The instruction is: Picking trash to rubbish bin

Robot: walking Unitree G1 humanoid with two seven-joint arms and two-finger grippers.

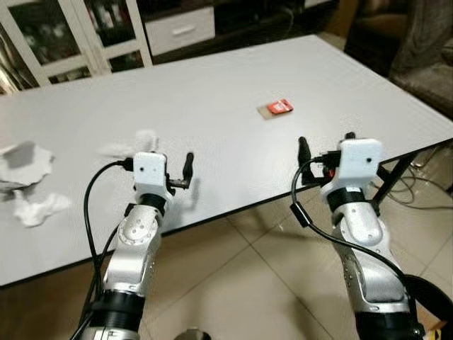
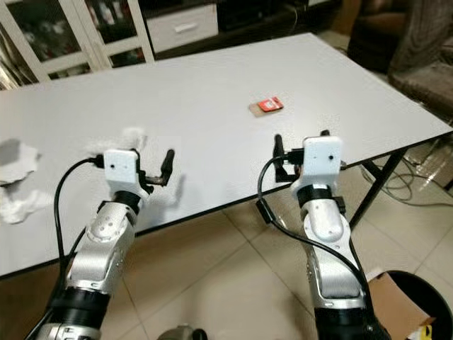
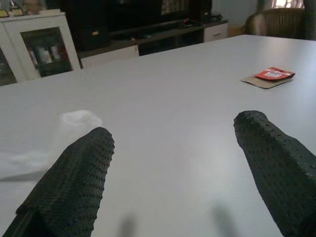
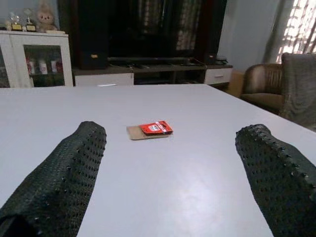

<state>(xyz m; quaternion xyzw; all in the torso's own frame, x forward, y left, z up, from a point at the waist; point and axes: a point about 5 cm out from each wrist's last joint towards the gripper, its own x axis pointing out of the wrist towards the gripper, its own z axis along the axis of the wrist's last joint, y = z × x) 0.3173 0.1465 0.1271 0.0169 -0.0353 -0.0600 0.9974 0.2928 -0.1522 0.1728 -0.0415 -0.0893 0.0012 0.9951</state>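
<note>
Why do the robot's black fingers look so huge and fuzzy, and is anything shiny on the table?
In both wrist views the fingers sit right by the lens, so they look big and soft-edged, while the red packet stays sharp in the right wrist view. In the left eye view the white table shows a soft, pale glare, and the crumpled tissues wash out against it.

My left gripper [image 1: 170, 170] and my right gripper [image 1: 324, 150] hang side by side over the near edge of the large white rectangular table [image 1: 212, 106], each with its two fingers spread wide apart and nothing between them. The small red packet on a brown card [image 1: 275, 108] lies on the table beyond my right gripper, and crumpled white tissues [image 1: 28, 180] lie far to my left near the table's left end, with another crumpled white tissue just beyond my left gripper. Behind the table stand a white glass-door cabinet [image 1: 71, 35] and a white drawer unit [image 1: 180, 30], a brown armchair [image 4: 261, 91] sits past the table's right end, and a black round rubbish bin [image 2: 414, 304] stands on the tiled floor [image 1: 241, 283] at my lower right.
</note>
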